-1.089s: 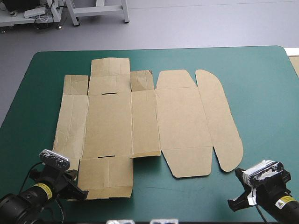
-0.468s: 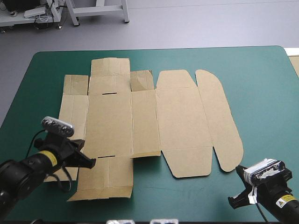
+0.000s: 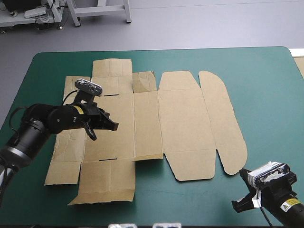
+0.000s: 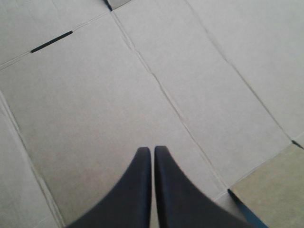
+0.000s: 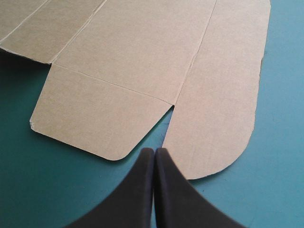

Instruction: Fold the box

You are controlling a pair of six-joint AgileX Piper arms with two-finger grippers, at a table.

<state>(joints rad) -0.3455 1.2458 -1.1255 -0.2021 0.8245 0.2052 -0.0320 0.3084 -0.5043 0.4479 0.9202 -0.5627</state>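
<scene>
The box (image 3: pixel 183 118) lies as a flat cut sheet of brown board across the middle of the teal-green cover. My left gripper (image 3: pixel 113 126) is shut and hovers over the sheet's left-centre panels, pointing toward its middle. In the left wrist view the black fingers (image 4: pixel 153 150) meet in one arch above creased board (image 4: pixel 142 71), with a narrow slot (image 4: pixel 51 42) ahead. My right gripper (image 3: pixel 236 207) sits by the table's front right corner, shut and empty. In the right wrist view its tip (image 5: pixel 154 151) points at the notch between the rounded flap (image 5: pixel 223 95) and a small near flap (image 5: pixel 95 118).
Teal-green cover (image 3: pixel 270 95) shows all round the sheet, widest on the right. The table's front edge runs just behind the right gripper. A pale strip (image 3: pixel 299 61) shows past the table's right edge.
My left arm has swung from the table's front left corner forward and over the box's left panels, uncovering the near-left flap. The right arm and the box have stayed put.
</scene>
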